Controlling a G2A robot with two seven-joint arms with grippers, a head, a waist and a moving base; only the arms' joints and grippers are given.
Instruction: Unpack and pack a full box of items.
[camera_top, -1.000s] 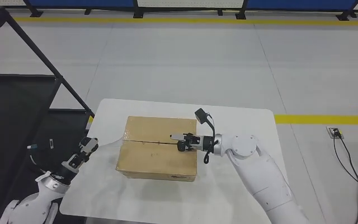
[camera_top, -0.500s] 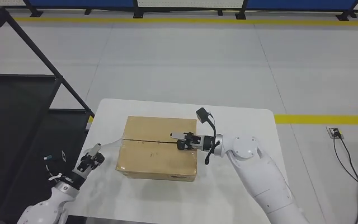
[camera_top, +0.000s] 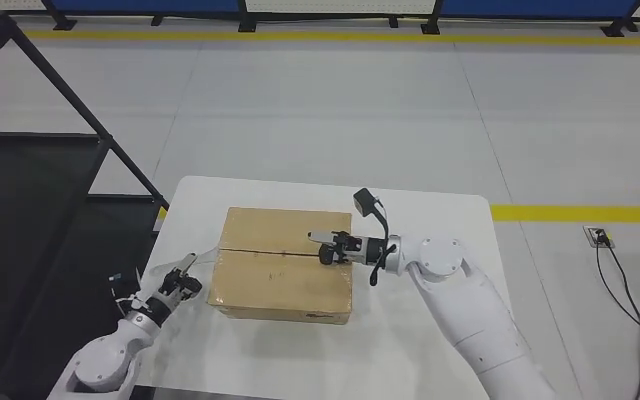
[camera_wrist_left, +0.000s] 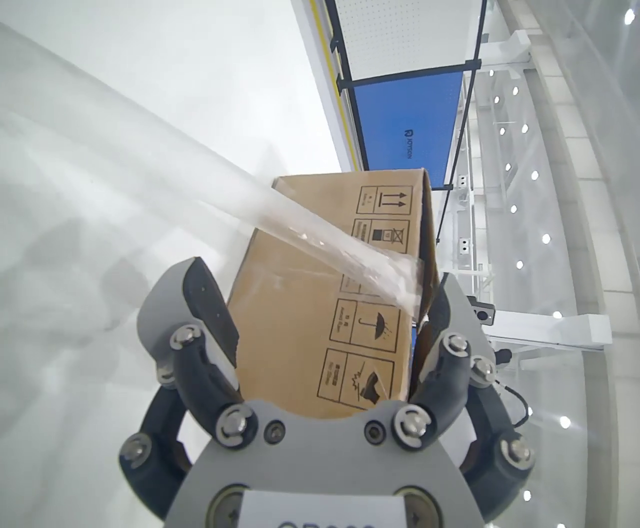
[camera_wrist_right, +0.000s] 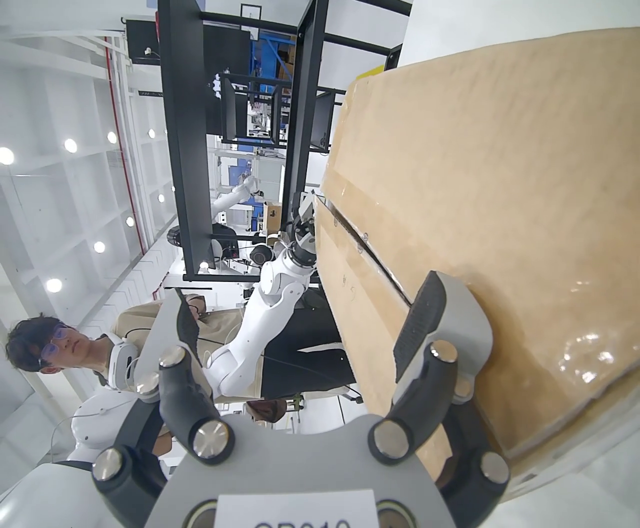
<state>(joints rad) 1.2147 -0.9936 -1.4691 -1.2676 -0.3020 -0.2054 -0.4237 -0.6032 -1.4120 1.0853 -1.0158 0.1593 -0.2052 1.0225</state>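
The box stands directly ahead of the left end effector, blocking forward travel. Bare tabletop lies open on either side of it.

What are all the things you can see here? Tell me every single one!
cardboard box: one, brown, flaps down, in the middle of the table.
tape strip: one, see-through, stretching off the box's end by the left end effector.
table: one, white, under the box.
black frame: one, black, on the floor beside the table's left side.
floor lines: two, yellow, one far behind the table, one off its right side.
left end effector: one, grey and black, open, at the box's left end.
right end effector: one, grey and black, open, over the seam on the box's top.
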